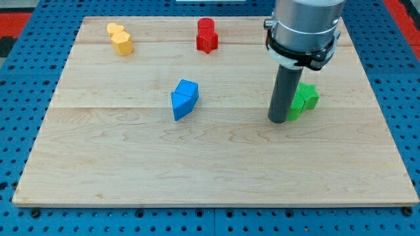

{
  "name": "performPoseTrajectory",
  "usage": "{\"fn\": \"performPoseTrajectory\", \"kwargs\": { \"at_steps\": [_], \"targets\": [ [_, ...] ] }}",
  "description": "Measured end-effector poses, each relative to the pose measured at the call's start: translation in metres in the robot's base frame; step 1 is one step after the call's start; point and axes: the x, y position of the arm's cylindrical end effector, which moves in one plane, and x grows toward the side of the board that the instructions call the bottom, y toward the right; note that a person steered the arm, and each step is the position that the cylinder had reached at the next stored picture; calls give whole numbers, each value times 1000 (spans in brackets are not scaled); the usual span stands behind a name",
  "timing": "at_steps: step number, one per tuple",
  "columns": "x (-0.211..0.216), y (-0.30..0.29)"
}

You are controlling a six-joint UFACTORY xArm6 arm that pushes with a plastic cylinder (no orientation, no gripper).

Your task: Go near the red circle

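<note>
**Rod tip beside the green block, red block far off at the top**

Fingers are lacking on this arm, so nothing can be said of them being apart or together; it ends in a straight dark rod, and my tip [277, 120] stands on the bench [131, 170], a pale wooden board.

Camera view: my tip sits right of the board's middle, just to the left of the green block [304, 98], touching it or very nearly so; the rod hides part of that block's left side, and its shape cannot be made out. A red block [207, 35], whose outline looks notched rather than cleanly round, rests near the board's top edge, well apart from my tip, up and to the left of it. A blue block [184, 98], angular in shape, lies left of my tip near the board's middle. A yellow block [121, 39], lobed in outline, sits at the top left, left of the red block.
</note>
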Motion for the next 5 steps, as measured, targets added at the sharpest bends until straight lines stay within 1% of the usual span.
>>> {"fn": "performPoseTrajectory", "kwargs": {
  "at_steps": [1,2,3,5],
  "targets": [
    [-10,18],
    [-3,20],
    [6,-9],
    [5,-14]
  ]
}}
